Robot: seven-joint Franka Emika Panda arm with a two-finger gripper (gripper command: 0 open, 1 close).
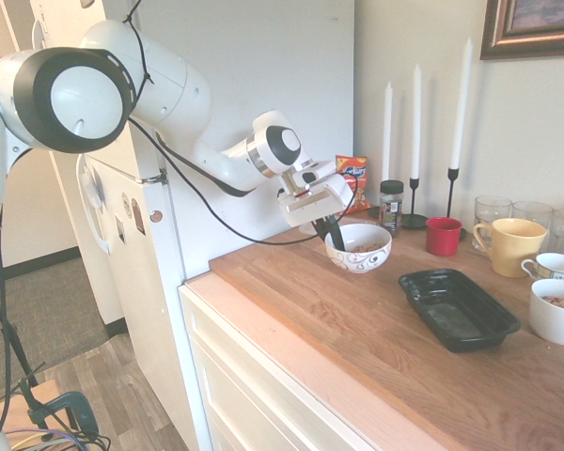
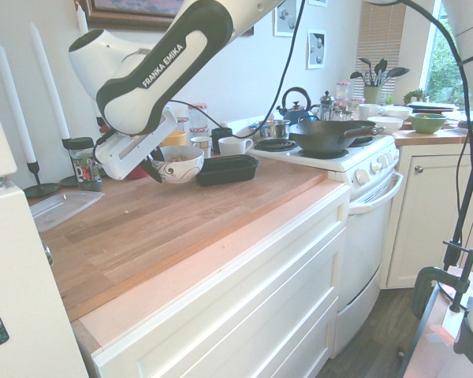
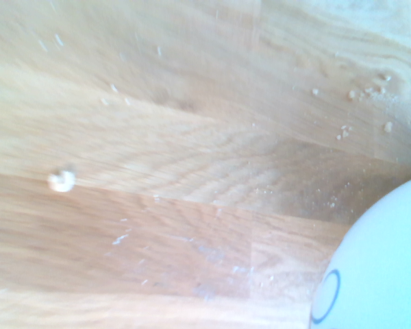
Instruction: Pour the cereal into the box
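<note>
A white patterned bowl (image 1: 359,249) is held above the wooden counter with tan cereal (image 1: 368,247) inside it. My gripper (image 1: 334,235) reaches down at the bowl's near-left rim, its dark fingers shut on that rim. The black glossy box (image 1: 459,308) lies to the right of the bowl, apart from it and with nothing in it. From the other side, the bowl (image 2: 177,164) is just left of the box (image 2: 227,168), with the gripper (image 2: 153,163) at its left edge. The wrist view shows bare wood, a stray crumb (image 3: 61,180) and the bowl's white side (image 3: 383,274).
Behind the bowl stand a red cup (image 1: 443,236), a yellow mug (image 1: 510,245), a jar (image 1: 391,205), candles (image 1: 415,113) and a snack bag (image 1: 352,178). White cups (image 1: 556,315) sit at the right. A clear flat container (image 2: 63,209) lies near the fridge, and a stove (image 2: 323,146) adjoins the counter.
</note>
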